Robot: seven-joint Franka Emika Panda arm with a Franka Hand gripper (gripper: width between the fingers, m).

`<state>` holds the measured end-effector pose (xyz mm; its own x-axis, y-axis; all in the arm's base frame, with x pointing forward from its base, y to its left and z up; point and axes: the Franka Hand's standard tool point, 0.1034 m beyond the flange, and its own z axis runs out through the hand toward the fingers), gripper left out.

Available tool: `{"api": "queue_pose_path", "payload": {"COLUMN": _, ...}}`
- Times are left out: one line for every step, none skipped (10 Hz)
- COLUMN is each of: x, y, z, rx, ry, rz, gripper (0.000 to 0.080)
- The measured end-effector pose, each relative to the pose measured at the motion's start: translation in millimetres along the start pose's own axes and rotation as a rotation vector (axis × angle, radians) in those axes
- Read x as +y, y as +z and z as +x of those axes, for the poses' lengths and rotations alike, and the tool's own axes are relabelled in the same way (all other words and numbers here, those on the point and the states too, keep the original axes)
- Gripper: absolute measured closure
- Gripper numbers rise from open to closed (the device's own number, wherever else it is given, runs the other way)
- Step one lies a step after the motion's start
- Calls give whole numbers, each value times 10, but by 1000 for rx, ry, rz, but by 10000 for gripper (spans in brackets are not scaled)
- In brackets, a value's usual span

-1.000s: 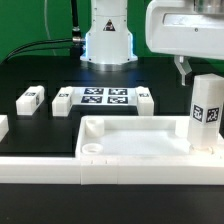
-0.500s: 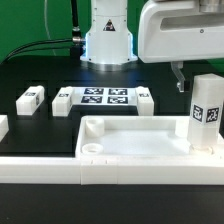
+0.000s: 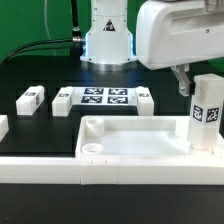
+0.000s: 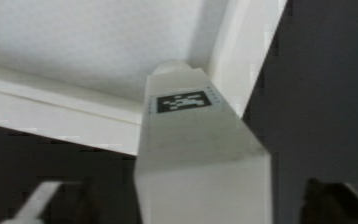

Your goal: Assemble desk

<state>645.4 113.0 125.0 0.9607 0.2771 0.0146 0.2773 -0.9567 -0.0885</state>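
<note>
The white rimmed tabletop [image 3: 130,150] lies upside down at the front of the table. One square leg [image 3: 205,112] stands upright in its corner at the exterior view's right, tag facing the camera. My gripper [image 3: 185,80] hangs with its fingers on either side of that leg's top. In the wrist view the leg [image 4: 194,130] runs between my two dark fingers [image 4: 43,205], with a gap on each side. My gripper [image 4: 190,205] is open and holds nothing. Three more legs lie flat on the black table [image 3: 31,99] [image 3: 63,101] [image 3: 144,98].
The marker board [image 3: 104,97] lies between the loose legs in front of the robot base [image 3: 107,40]. A long white border bar [image 3: 100,172] runs along the front edge. Another white part [image 3: 3,126] shows at the exterior view's left edge.
My gripper and wrist have turned in place at the top of the standing leg. The parts have not moved.
</note>
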Motion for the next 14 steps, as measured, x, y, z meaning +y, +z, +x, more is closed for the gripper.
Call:
{"api": "queue_pose_path", "payload": {"x": 1, "y": 0, "z": 0, "rx": 0, "ry": 0, "rz": 0, "gripper": 422}}
{"api": "queue_pose_path", "payload": {"x": 9, "y": -1, "z": -1, "rx": 0, "ry": 1, "rz": -1, "gripper": 422}}
{"api": "queue_pose_path", "payload": {"x": 12, "y": -1, "z": -1, "rx": 0, "ry": 6, "rz": -1, "gripper": 511}}
{"api": "queue_pose_path", "payload": {"x": 16, "y": -1, "z": -1, "rx": 0, "ry": 32, "rz": -1, "gripper": 511}}
{"api": "queue_pose_path", "payload": {"x": 16, "y": -1, "z": -2, "rx": 0, "ry": 31, "rz": -1, "gripper": 511}}
{"api": "queue_pose_path", "payload": {"x": 17, "y": -1, "z": -1, "rx": 1, "ry": 56, "rz": 0, "gripper": 511}}
{"api": "queue_pose_path", "payload": {"x": 21, "y": -2, "z": -1, "rx": 1, "ry": 121, "rz": -1, "gripper": 511}}
{"api": "queue_pose_path", "payload": {"x": 24, "y": -2, "z": 0, "rx": 2, "ry": 202, "rz": -1, "gripper": 511}}
{"api": "queue_pose_path", "payload": {"x": 29, "y": -1, "z": 3, "rx": 5, "ry": 288, "rz": -1, "gripper": 511}}
{"api": "queue_pose_path", "payload": {"x": 37, "y": 5, "z": 1, "rx": 9, "ry": 396, "rz": 0, "gripper": 511}}
{"api": "queue_pose_path", "payload": {"x": 51, "y": 5, "z": 3, "rx": 12, "ry": 511, "rz": 1, "gripper": 511}}
{"api": "queue_pose_path", "payload": {"x": 62, "y": 7, "z": 1, "rx": 20, "ry": 611, "rz": 8, "gripper": 511}}
{"api": "queue_pose_path", "payload": {"x": 86, "y": 8, "z": -11, "rx": 30, "ry": 734, "rz": 21, "gripper": 511}}
{"api": "queue_pose_path", "payload": {"x": 100, "y": 8, "z": -18, "rx": 34, "ry": 827, "rz": 32, "gripper": 511}}
